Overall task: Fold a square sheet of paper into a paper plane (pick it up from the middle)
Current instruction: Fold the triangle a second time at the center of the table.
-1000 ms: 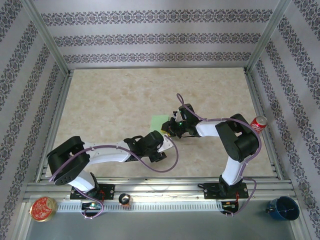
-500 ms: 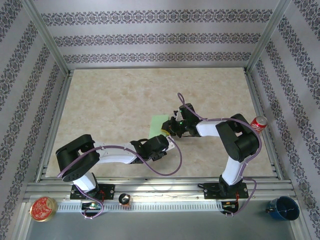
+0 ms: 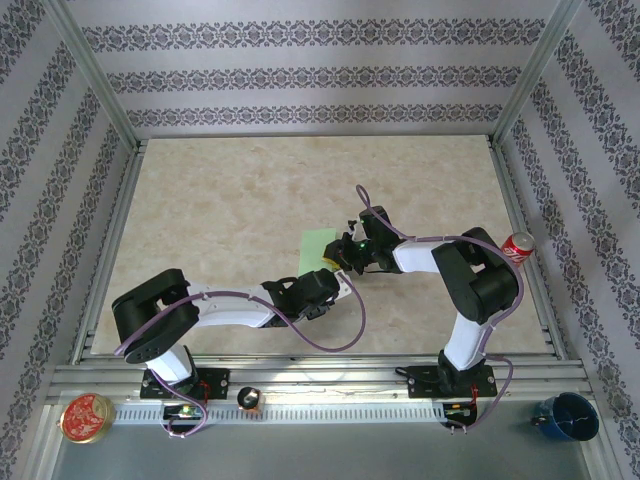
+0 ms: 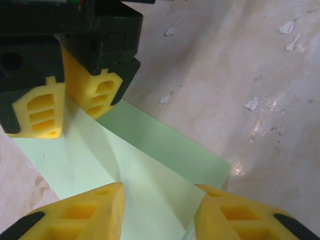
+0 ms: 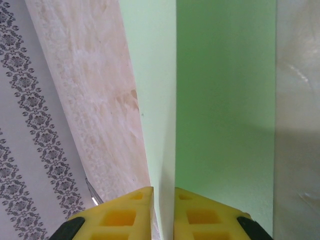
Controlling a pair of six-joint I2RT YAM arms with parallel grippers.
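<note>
A thin pale-green square sheet of paper (image 3: 318,245), already doubled over into a narrower strip, lies on the beige marbled table top (image 3: 230,210) between the two sets of yellow fingers. The right gripper (image 5: 164,194) has its fingers partly closed on one edge of the sheet, with clearly more than the paper's thickness between the pads. From its own camera the layer between the pads runs straight ahead of the fingertips as a lighter band, while the darker layer lies flat just to one side of them. Seen from the left wrist, that same right gripper (image 4: 67,122) stands at the far end of the sheet and appears to lift the layer slightly off the table, most likely so the paper cannot slide and the fold cannot spring open. The left gripper (image 4: 159,200) has its fingers apart, one on each side of the near end of the lighter layer, with the paper's corner just beside the outer finger; nothing is clamped in them. That straddling stance looks like preparation to nip the near end, so both ends would be held for the next crease.
</note>
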